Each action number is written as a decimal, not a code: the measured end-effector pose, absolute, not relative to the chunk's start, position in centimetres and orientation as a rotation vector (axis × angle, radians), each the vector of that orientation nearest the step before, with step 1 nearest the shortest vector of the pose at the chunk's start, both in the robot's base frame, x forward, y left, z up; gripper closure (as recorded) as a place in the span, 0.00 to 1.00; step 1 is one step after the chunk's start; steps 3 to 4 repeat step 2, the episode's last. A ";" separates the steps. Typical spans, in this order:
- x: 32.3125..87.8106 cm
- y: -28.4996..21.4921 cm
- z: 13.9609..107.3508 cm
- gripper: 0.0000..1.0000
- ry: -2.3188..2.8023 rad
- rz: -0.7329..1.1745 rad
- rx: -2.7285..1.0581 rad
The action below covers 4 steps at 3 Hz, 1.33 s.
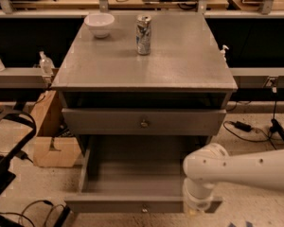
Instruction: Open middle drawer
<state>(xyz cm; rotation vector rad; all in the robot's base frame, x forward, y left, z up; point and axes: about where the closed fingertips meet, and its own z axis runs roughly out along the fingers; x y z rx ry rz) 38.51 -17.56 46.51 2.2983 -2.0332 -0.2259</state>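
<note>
Knob position decides your next move. The small round metal knob [144, 123] sits at the centre of the middle drawer [99, 122], up and to the left of the gripper [198, 209] and well apart from it. The gripper hangs low beneath the white wrist of the arm [246, 168], at the right end of the bottom drawer [118, 204] front. You cannot tell whether it touches that front. The wrist also hides the jaws, which are shut, so you cannot tell whether they hold anything.

The middle drawer lies just under the front edge of the counter [180, 65], below a dark slot. Its long axis runs left to right, parallel to that edge, and it looks shut or nearly so. The pull should therefore go straight out, square to the front edge.

The bottom drawer stands pulled out and juts forward beneath the middle one. You will likely need to lift the gripper clear of it and come at the knob from the front.

The drawer front is plain, flat, matte grey with no lip to hook, so the knob is your only purchase. It is smooth, rounded and small, and I expect it to slip out of an off-centre grip.

The counter top has a dull brushed sheen. A white bowl [99, 24] near its back left corner and a drink can [143, 28] near its middle are well away from the work.
</note>
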 end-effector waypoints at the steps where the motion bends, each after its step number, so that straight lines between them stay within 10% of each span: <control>1: 35.3 -17.0 48.4 1.00 -1.954 -0.240 2.285; 4: 34.6 -17.0 48.8 1.00 -1.936 -0.240 2.280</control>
